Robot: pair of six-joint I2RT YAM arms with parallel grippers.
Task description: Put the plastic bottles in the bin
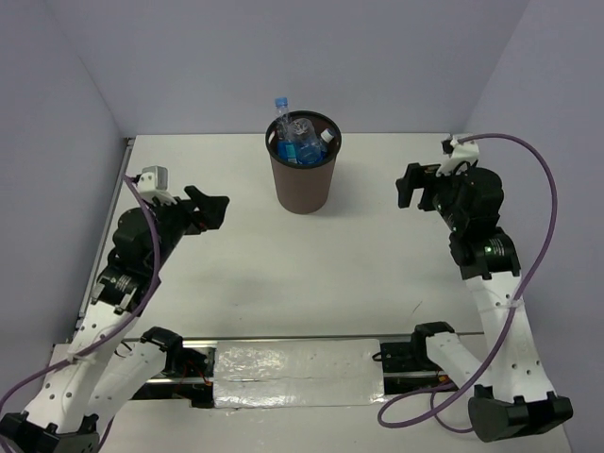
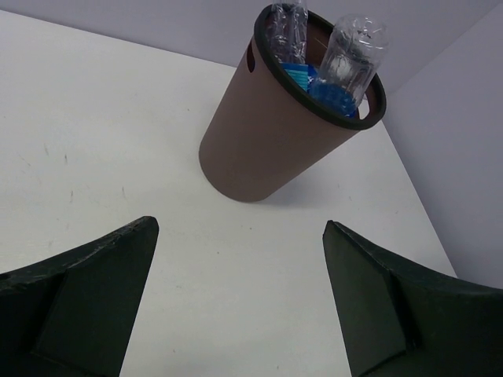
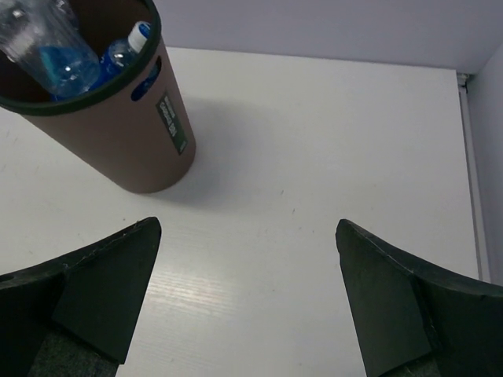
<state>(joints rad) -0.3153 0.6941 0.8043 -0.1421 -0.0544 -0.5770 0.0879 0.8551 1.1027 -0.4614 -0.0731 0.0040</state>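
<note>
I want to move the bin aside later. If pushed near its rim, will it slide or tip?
Probably tip: the bin is tall and tapers to a narrower base, and a bottle sticks up above its rim. It is likely light, since the bottles look clear and empty. A low push seems safer.

Brown bin (image 3: 134, 133) upper left, plastic bottles (image 3: 61, 64) inside, perhaps three, right tool (image 3: 245, 236) spread wide, empty

The bin (image 1: 302, 184) is brown with a darker rim, the plastic bottles (image 1: 298, 144) clear with blue labels, the table (image 1: 311, 274) white.
</note>
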